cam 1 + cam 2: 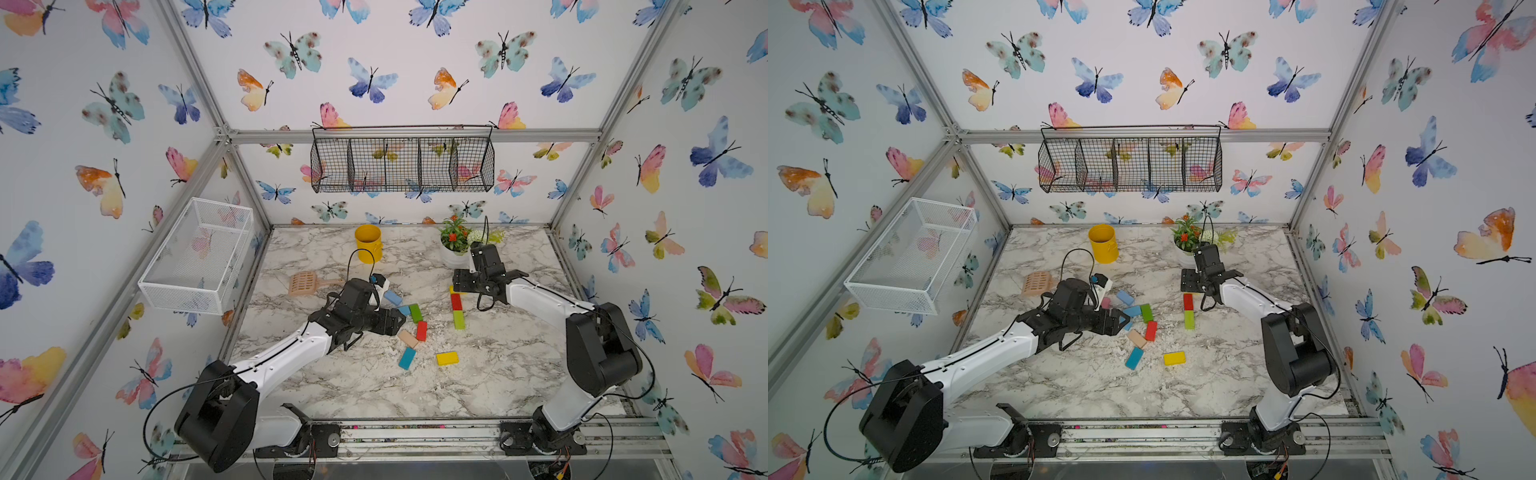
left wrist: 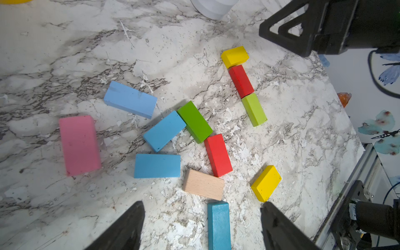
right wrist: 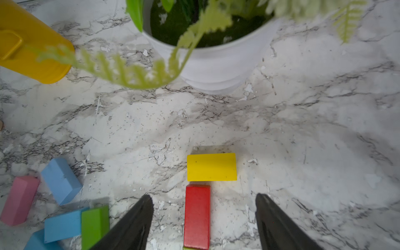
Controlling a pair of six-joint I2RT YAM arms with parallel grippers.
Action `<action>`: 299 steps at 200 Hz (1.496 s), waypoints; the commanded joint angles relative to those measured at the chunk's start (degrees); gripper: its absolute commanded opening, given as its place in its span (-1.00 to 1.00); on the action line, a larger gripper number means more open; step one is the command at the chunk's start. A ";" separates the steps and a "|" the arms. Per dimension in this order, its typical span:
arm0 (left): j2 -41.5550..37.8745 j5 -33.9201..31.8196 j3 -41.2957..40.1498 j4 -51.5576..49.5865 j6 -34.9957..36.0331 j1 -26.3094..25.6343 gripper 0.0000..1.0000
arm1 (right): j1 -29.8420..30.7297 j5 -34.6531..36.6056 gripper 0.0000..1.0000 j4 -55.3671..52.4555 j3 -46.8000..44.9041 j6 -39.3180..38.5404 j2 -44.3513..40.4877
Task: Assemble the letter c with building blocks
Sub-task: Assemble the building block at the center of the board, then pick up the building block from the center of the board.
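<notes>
The plant pot (image 1: 451,257) is standing at the back of the table (image 1: 519,374), right of its middle. The cup (image 1: 368,244) is standing left of the pot, level with it. The scoop (image 1: 302,284) is lying farther left of the pot and nearer the front. A line of three blocks (image 1: 456,302) is lying just before the pot, end to end. The loose blocks (image 1: 415,312) are lying scattered before the pot, leftward.

It's a robot lab cell (aluminium frame (image 1: 415,136), butterfly wallpaper (image 1: 415,62)).

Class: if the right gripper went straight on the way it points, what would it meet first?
Probably the yellow block, lying crosswise just ahead of the open right gripper, beyond the red block between its fingers. Depth is unclear: it might touch the table first.
</notes>
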 commanded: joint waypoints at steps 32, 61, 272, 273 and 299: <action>-0.28 -0.22 1.41 -0.87 0.17 -0.49 0.70 | 2.18 -1.90 0.50 -9.86 -9.17 7.34 -8.20; -0.25 -0.38 1.34 -0.87 0.11 -0.55 0.70 | 6.67 -2.65 0.45 -11.80 -13.95 12.04 -14.69; -9.40 10.12 -5.67 -1.39 6.41 -0.55 0.62 | 24.83 0.23 0.55 -13.79 -16.47 25.69 -13.48; -9.47 10.08 -5.78 -1.39 6.38 -0.59 0.62 | 24.84 0.24 0.55 -13.81 -16.47 25.69 -13.48; -11.81 8.25 -7.35 -1.18 5.27 -0.59 0.61 | 25.47 0.60 0.57 -14.41 -16.47 26.23 -12.98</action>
